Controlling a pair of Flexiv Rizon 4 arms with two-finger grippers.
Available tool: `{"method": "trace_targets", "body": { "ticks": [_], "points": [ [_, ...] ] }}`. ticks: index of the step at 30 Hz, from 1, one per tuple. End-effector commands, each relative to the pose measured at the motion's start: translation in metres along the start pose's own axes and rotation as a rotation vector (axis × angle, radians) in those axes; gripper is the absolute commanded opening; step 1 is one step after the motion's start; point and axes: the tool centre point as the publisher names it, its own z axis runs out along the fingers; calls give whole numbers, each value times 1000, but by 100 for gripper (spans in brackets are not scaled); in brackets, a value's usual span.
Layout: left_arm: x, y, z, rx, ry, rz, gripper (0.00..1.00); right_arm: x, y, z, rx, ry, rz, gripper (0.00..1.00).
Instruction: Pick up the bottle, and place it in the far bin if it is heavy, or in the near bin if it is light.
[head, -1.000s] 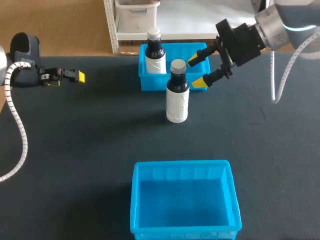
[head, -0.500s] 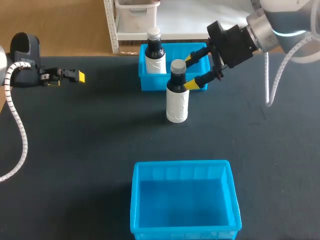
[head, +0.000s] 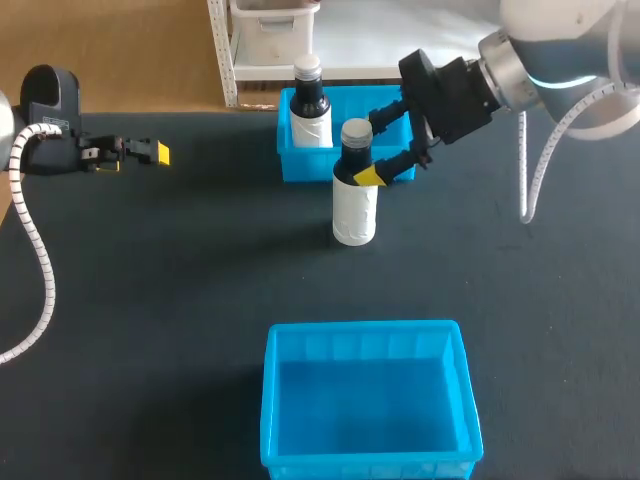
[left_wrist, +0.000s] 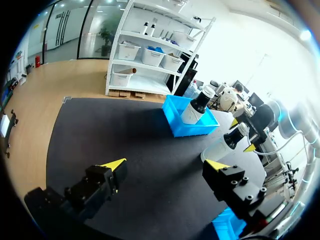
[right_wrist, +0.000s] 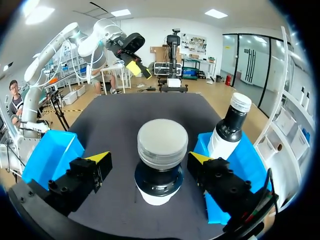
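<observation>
The dark, white-labelled bottle stood upright on the black desk, cap up; the right claw gaped around its neck, untouching; the left claw gaped too.

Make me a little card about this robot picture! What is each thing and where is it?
bottle: upright on the table, just before the far bin
right gripper: open, one finger each side of the bottle's neck
left gripper: open, far off to the side, holding nothing
far bin: blue, holds another bottle
near bin: blue, at the table's near edge
</observation>
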Motion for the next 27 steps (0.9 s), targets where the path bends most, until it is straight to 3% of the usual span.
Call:
{"method": "trace_targets", "body": {
  "ticks": [1, 27],
  "points": [
    [0, 0, 0, 0, 0, 0, 100, -2, 2, 3, 7, -18, 2, 100],
    [0, 0, 0, 0, 0, 0, 100, -6, 1, 14, 3, -64, 12, 100]
  ]
}}
